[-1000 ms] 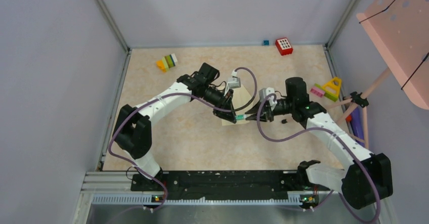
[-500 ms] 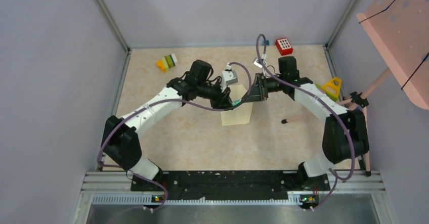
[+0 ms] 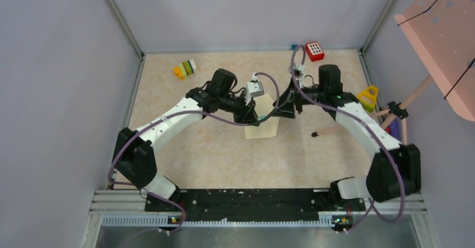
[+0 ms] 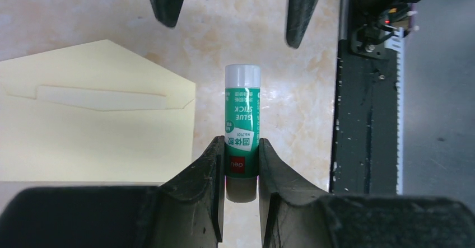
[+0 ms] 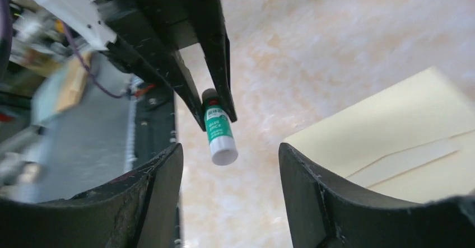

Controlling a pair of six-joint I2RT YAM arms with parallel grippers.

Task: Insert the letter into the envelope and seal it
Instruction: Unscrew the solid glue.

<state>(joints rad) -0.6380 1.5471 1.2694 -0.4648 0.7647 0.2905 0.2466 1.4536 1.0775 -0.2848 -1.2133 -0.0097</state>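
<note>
Our left gripper (image 4: 240, 147) is clamped on the lower half of a green glue stick (image 4: 242, 113), holding it clear of the marbled tabletop (image 3: 196, 147) with its white cap (image 4: 242, 74) pointing towards the other arm. Our right gripper (image 5: 229, 149) faces that cap with its jaws spread wide and gripping nothing; in its wrist view the cap sits between the fingers without touching either.

The envelope (image 4: 84, 136) lies flat on the tabletop just beside the glue stick. Its pointed flap (image 3: 269, 99) looks unfolded, and a paler strip runs along the fold. We see no separate letter and cannot tell whether it is already inside.

We judge the envelope to be very light, thin and floppy. With little edge to pinch, it will likely skate across the smooth top under any sideways push. The flap tip or a free corner seems the best place to take hold, with the body pinned while the flap is pressed down.

The glue stick is rigid, small and smooth, so we would grip the cap squarely and pull it straight off.
</note>
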